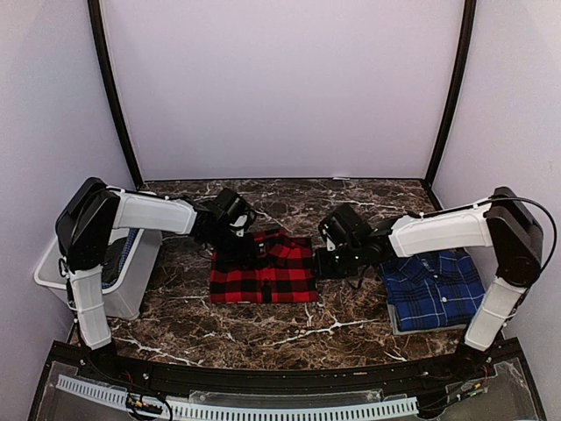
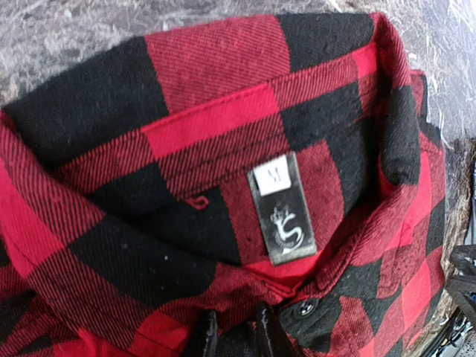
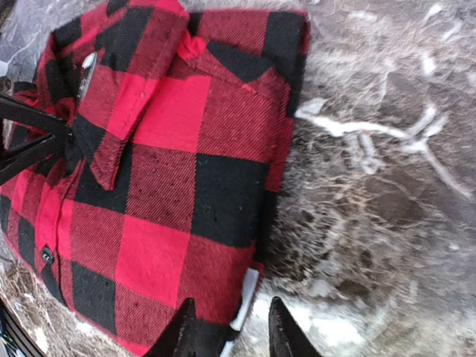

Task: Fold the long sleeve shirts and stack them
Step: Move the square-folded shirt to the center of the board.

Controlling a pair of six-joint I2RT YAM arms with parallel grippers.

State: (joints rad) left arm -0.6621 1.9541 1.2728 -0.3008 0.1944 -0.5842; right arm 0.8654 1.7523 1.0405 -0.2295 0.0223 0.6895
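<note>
Red-and-black shirt (image 1: 263,274) sits folded in the middle of the surface (image 1: 289,329), collar toward the far side. The blue plaid shirt (image 1: 431,289) lies folded off to the right, well apart from it.

Left tool (image 2: 236,338) is down at the collar (image 2: 223,126), near the neck label (image 2: 281,208). Its fingers are close together with dark cloth between them, but only the tips show, so I can't tell whether they're pinching. Right tool (image 3: 232,335) straddles the shirt's right-hand edge, fingers apart, nothing squeezed.

This flannel looks soft, light and floppy, and I'd expect it to sag and come unfolded if lifted by a single point. Best bet: grip opposite edges through all the layers, keep it low and level, and carry it onto the blue one.
</note>
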